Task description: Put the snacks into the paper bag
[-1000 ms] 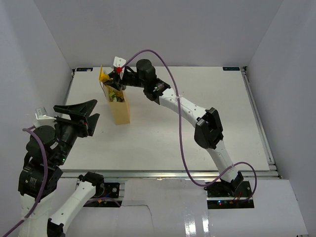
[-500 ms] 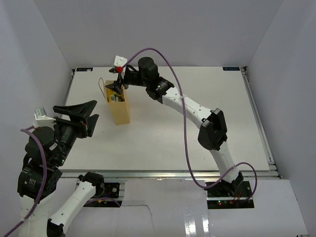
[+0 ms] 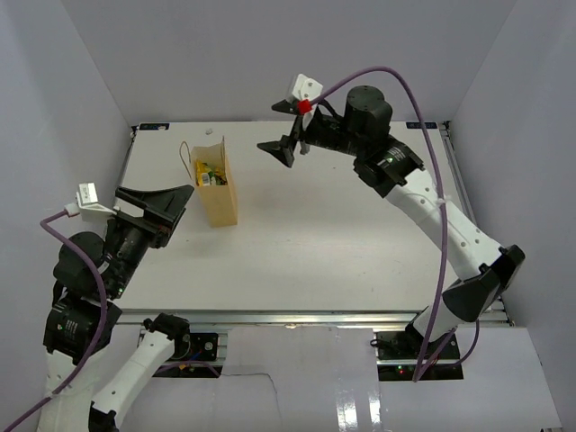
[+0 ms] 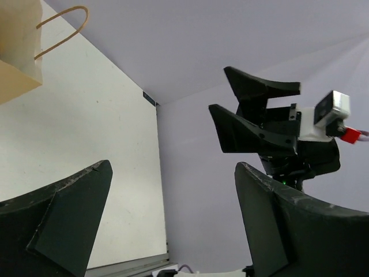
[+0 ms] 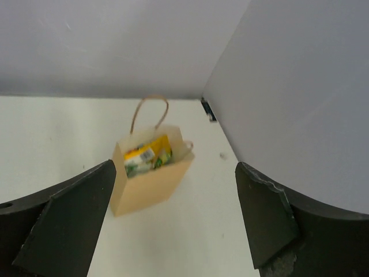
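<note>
The tan paper bag (image 3: pixel 219 196) stands upright at the back left of the table, with its loop handle (image 3: pixel 184 155) up. Green-and-yellow snack packaging (image 3: pixel 209 173) shows inside its open top. I cannot tell the narrow yellow candy packet apart from the pouch. My right gripper (image 3: pixel 281 128) is open and empty, raised in the air to the right of the bag. The right wrist view shows the bag (image 5: pixel 151 183) with the snacks (image 5: pixel 147 154) in it, between my open fingers. My left gripper (image 3: pixel 178 209) is open and empty, near the bag's left. The left wrist view catches the bag's corner (image 4: pixel 17 57).
A small white speck (image 3: pixel 209 131) lies by the table's back edge behind the bag. Purple-grey walls close in the back and both sides. The right gripper (image 4: pixel 259 109) also shows in the left wrist view, against the right wall.
My right gripper let the yellow packet go into the bag, then rose and swung away to the right, open. The left arm shifted slightly.
</note>
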### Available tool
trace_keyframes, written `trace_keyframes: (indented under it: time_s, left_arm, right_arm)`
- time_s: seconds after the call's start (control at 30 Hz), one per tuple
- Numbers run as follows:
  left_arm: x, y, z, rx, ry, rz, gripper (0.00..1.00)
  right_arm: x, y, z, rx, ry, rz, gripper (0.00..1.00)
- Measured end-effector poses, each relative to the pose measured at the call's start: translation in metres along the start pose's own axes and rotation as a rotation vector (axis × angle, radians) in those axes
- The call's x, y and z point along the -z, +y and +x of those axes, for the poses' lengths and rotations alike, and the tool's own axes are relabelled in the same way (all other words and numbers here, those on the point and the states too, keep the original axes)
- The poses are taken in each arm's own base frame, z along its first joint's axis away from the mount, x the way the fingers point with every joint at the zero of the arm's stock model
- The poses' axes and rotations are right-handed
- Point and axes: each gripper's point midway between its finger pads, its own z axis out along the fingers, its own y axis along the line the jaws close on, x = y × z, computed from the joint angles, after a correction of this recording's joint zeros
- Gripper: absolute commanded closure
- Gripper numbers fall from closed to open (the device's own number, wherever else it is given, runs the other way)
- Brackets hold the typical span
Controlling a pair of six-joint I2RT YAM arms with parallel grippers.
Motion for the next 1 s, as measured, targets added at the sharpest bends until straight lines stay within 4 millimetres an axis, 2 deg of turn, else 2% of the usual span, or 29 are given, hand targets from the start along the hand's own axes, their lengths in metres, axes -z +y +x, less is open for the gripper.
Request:
trace_keyframes:
  time_s: [0.1,0.17,0.27,0.37,0.47,0.63,0.8,0.87,1.0]
  left_arm:
    - [-0.004,0.000,0.006,-0.087,0.021,0.041,0.02]
    - [-0.009,-0.003,0.009,-0.144,0.042,0.064,0.02]
    - [-0.023,-0.005,0.018,-0.219,0.089,0.086,0.02]
    - [-0.043,0.005,0.032,-0.282,0.158,0.085,0.02]
    - [-0.059,0.024,0.050,-0.327,0.228,0.071,0.02]
    - [-0.070,0.052,0.070,-0.381,0.304,0.052,0.02]
    - [-0.075,0.054,0.075,-0.417,0.321,0.083,0.02]
    - [-0.077,0.053,0.077,-0.423,0.325,0.097,0.02]
    - [-0.080,0.060,0.082,-0.422,0.338,0.101,0.02]
  right_arm:
    - [0.045,-0.014,0.046,-0.060,0.136,0.064,0.10]
    - [0.079,-0.025,0.090,-0.116,0.259,0.123,0.10]
    - [0.125,-0.040,0.146,-0.171,0.436,0.222,0.10]
    - [0.160,-0.037,0.182,-0.202,0.567,0.280,0.10]
    - [0.189,-0.028,0.199,-0.226,0.640,0.320,0.10]
    - [0.230,-0.027,0.208,-0.233,0.699,0.423,0.10]
    - [0.263,-0.030,0.234,-0.282,0.787,0.507,0.10]
    - [0.272,-0.034,0.239,-0.292,0.809,0.539,0.10]
    - [0.278,-0.036,0.239,-0.300,0.821,0.571,0.10]
